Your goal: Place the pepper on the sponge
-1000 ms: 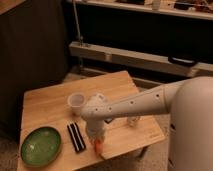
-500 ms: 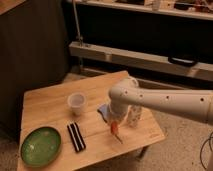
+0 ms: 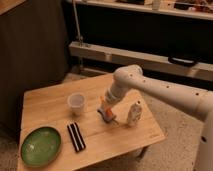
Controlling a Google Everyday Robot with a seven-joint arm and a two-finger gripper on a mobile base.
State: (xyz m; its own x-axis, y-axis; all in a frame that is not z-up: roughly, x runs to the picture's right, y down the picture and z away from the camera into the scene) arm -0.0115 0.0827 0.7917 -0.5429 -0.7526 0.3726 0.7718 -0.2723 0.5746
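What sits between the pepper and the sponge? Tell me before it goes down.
Nothing visible. The gripper holds the pepper right over the sponge. The cup stands off to one side and the small bottle to the other, both clear of the path.

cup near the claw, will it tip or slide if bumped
The cup looks like thin clear plastic and seems empty, so probably light and easily slid. It stands upright, wider at the rim, so a bump may tip it. The claw, shut on the pepper at the sponge, is beside it.
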